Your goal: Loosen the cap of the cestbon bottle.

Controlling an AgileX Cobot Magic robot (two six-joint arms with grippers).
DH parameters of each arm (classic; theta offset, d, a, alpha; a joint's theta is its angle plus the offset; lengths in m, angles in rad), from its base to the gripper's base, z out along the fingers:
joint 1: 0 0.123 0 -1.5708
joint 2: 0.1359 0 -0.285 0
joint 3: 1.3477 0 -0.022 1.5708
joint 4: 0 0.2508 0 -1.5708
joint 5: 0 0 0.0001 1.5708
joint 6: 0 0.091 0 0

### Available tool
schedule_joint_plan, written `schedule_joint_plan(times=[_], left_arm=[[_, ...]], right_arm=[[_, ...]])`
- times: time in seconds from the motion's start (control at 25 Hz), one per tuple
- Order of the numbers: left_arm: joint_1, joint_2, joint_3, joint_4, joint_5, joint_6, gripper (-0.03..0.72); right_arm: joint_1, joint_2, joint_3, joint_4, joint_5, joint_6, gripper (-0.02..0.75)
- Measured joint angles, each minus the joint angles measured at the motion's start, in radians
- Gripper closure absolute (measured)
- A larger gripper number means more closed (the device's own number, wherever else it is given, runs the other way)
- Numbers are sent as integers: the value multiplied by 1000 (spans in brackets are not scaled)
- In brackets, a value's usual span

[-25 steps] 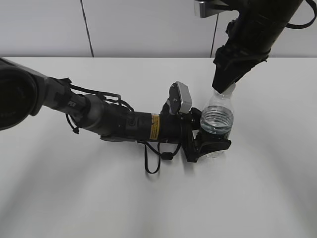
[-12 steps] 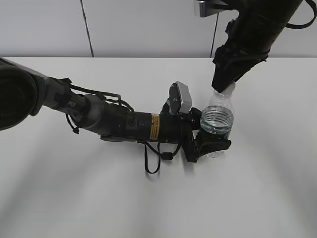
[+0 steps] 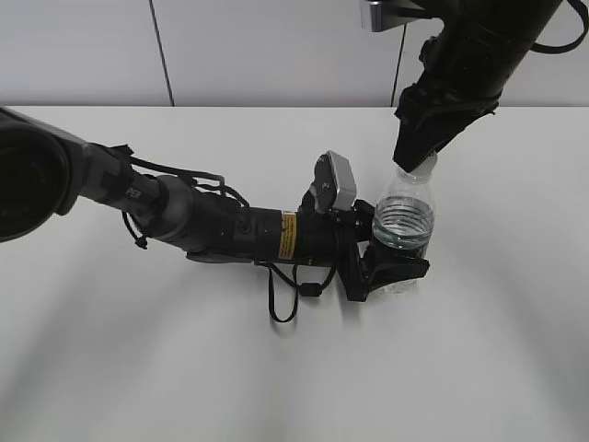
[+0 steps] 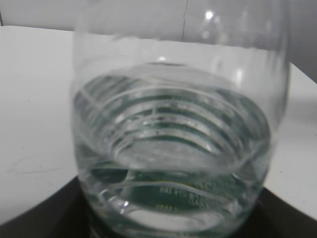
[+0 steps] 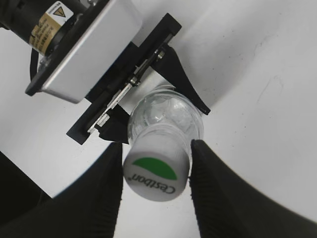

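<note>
Bottle: the cestbon bottle stands upright on the white table, at about 3 o'clock from the middle of the exterior view. Clear ribbed plastic, part filled with water; green label with white print low on the body, seen through the water in the left wrist view.

Cap: the cap, white with a green half-moon and the word Cestbon, sits on the neck of the bottle. In the exterior view it is mostly hidden by the fingers above it.

Left gripper: reaches in from 9 o'clock along the table, low and level; its dark jaws are clamped on the lower body of the bottle, one to each side.

Right gripper: comes down from 1 o'clock in the exterior view, pointing down over the bottle top. In the right wrist view its two black fingers flank the cap at 9 and 3 o'clock, each right against its side wall, jaws closed on it.

Camera housing: grey box on the left wrist, just beside the bottle at its 9 o'clock.
</note>
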Motion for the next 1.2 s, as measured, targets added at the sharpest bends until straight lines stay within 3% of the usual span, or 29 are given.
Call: schedule_joint_plan(times=[0.2, 0.48, 0.68, 0.96, 1.2], left_arm=[[0, 0, 0, 0, 0, 0, 188], [0, 0, 0, 0, 0, 0, 188], [0, 0, 0, 0, 0, 0, 188], [0, 0, 0, 0, 0, 0, 188], [0, 0, 0, -1, 0, 0, 188]], right_arm=[[0, 0, 0, 0, 0, 0, 395], [0, 0, 0, 0, 0, 7, 286], [0, 0, 0, 0, 0, 23, 272], [0, 0, 0, 0, 0, 184, 169], [0, 0, 0, 0, 0, 290, 154]])
